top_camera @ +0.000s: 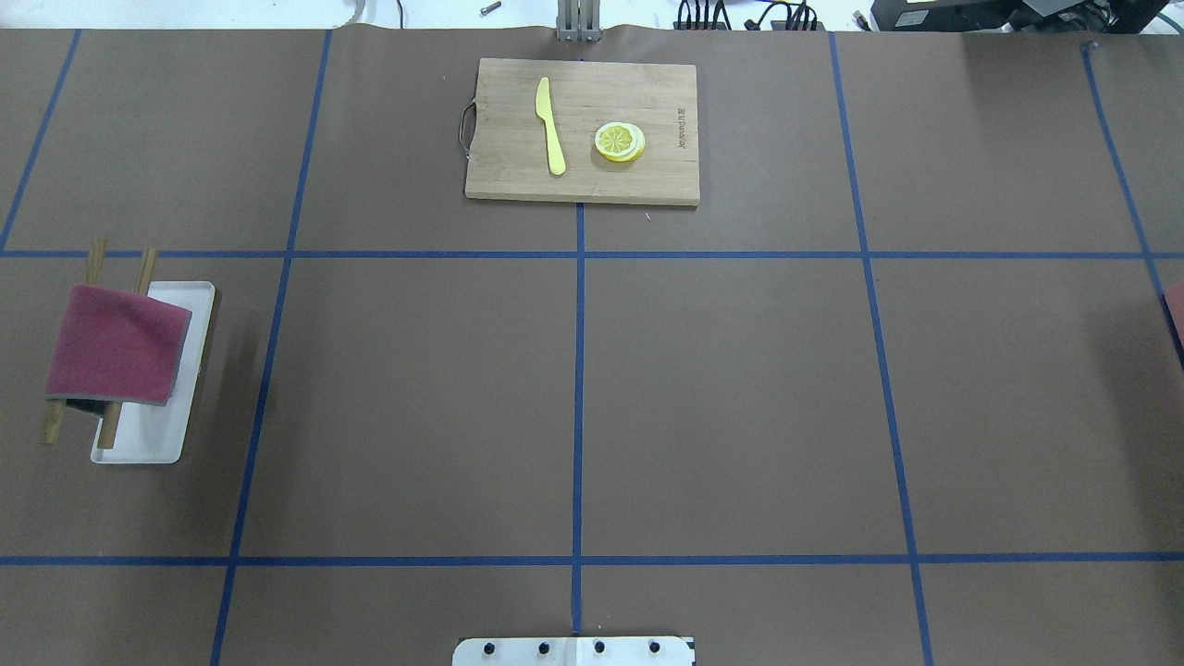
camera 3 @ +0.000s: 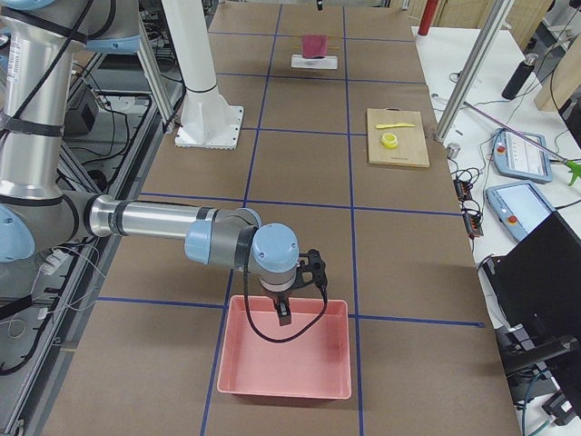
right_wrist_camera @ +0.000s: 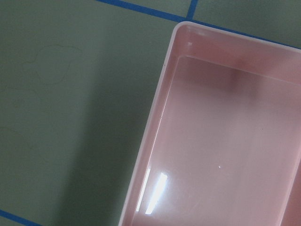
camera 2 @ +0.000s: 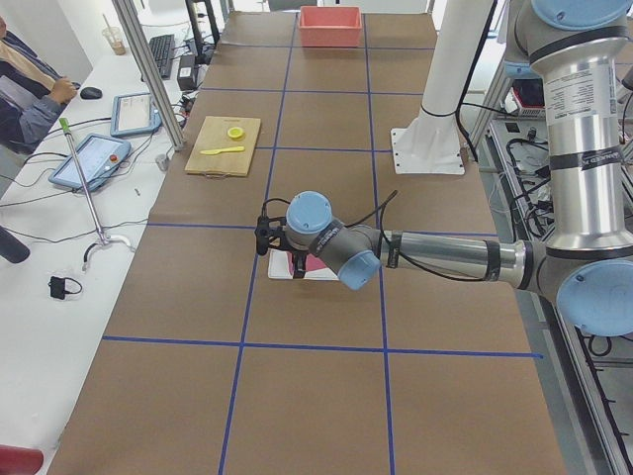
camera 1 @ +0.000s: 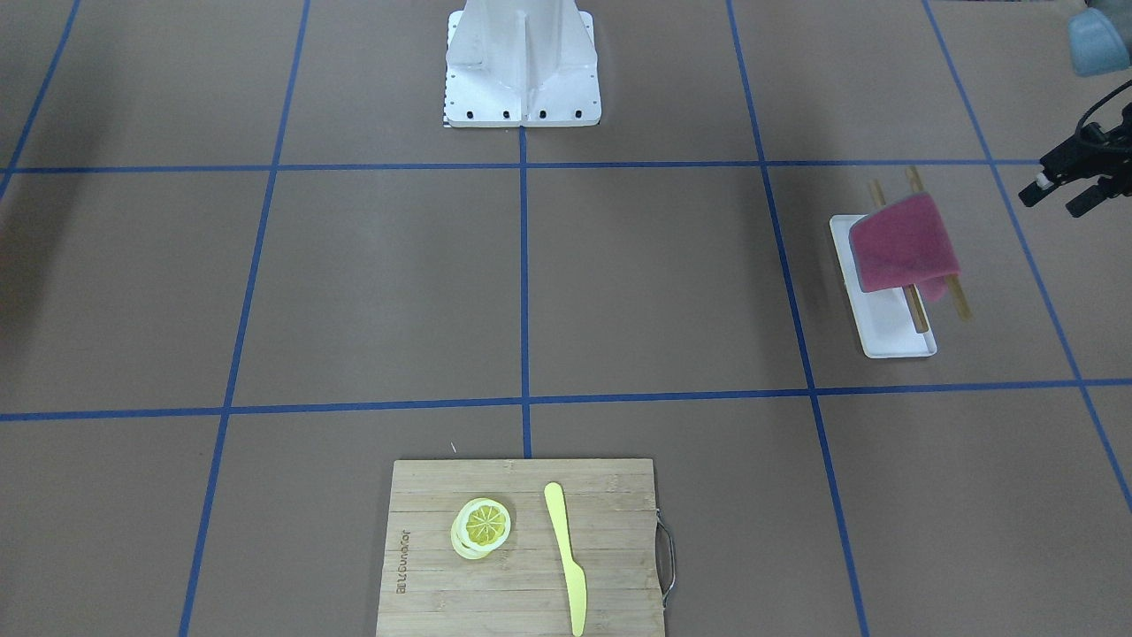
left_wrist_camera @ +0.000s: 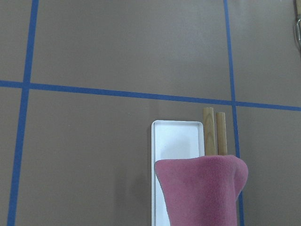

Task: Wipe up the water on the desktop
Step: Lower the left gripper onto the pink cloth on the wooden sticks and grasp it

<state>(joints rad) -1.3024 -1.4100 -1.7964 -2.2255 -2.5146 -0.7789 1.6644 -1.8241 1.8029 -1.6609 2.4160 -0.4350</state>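
- Stage: start of job, by my read; no wiping done yet
- Counter (top_camera: 740, 398): brown, blue tape grid, fills every view. No water patch clearly seen on it
- Right wrist view shows a faint curved outline on the counter beside the bin. Can't tell if it's wet or just a mark
- Cloth (top_camera: 116, 344): magenta, draped over two wood rods (top_camera: 146, 268) that sit above a white tray (top_camera: 139, 444), far on robot's left. Still on the rods, so not picked up
- L end effector (camera 1: 1054, 202): near the cloth, to its outer side, not touching; fingers spread, nothing btwn them. Its wrist cam looks down on cloth + tray
- R end effector (camera 3: 283, 313): over a pink bin (camera 3: 283, 394) at the counter's right end, well apart from the cloth. Seen only in the side view, fingers spread
- Board (top_camera: 518, 180) at far edge w/ yellow knife (top_camera: 551, 125) + lemon slice (top_camera: 620, 141); prob not part of this job
- Left to do, my guess: L arm takes cloth off rods, carries it to the wet spot, rubs till dry, then puts cloth away
- Snag: wet spot hard to find in these views, so wipe target is unclear
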